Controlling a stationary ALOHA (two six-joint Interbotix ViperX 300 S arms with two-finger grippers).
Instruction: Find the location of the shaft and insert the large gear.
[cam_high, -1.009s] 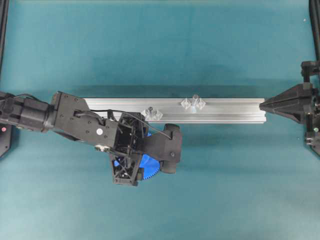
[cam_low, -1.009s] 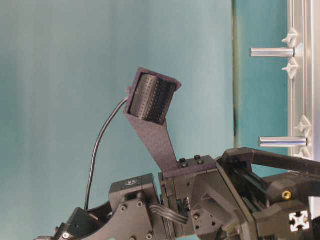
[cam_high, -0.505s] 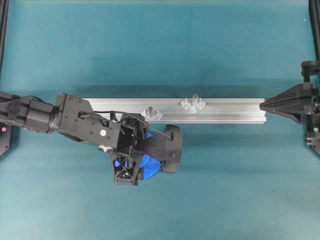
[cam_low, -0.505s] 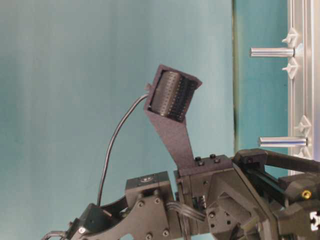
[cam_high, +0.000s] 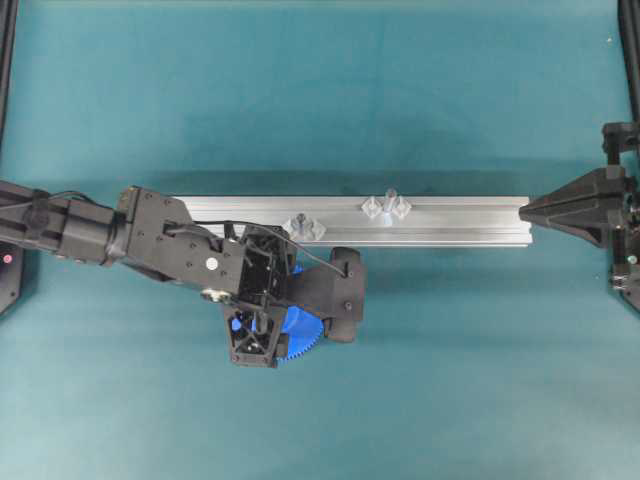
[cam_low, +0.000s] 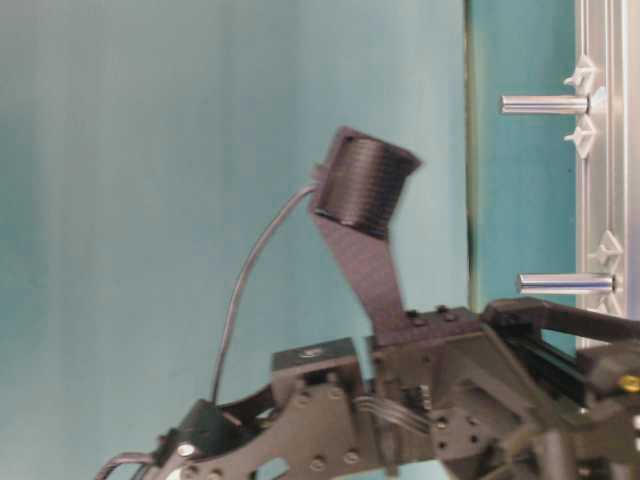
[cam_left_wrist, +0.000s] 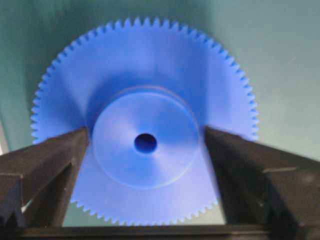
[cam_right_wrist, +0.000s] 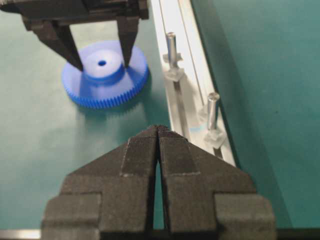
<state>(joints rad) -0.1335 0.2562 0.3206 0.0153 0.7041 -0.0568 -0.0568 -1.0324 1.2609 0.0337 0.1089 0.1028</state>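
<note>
The large gear (cam_left_wrist: 145, 145) lies flat on the table (cam_high: 450, 350), just in front of the aluminium rail (cam_high: 450, 220). The left gripper (cam_right_wrist: 102, 62) stands directly above it, and its fingers (cam_right_wrist: 127, 47) are spread wide, one on each side of the raised hub, not yet pressing on it. So the hub sits right between the fingers, and I judge that closing them would catch it.

The shaft (cam_high: 389, 197) stands upright on the rail, to the right of the gear in the overhead view and beyond a peg of about the same height. The gear's hole axis is vertical, the same as the shaft.

The right gripper (cam_right_wrist: 158, 131) rests far at the right end with its fingers pressed together on nothing; the left arm is clearly nearer.
</note>
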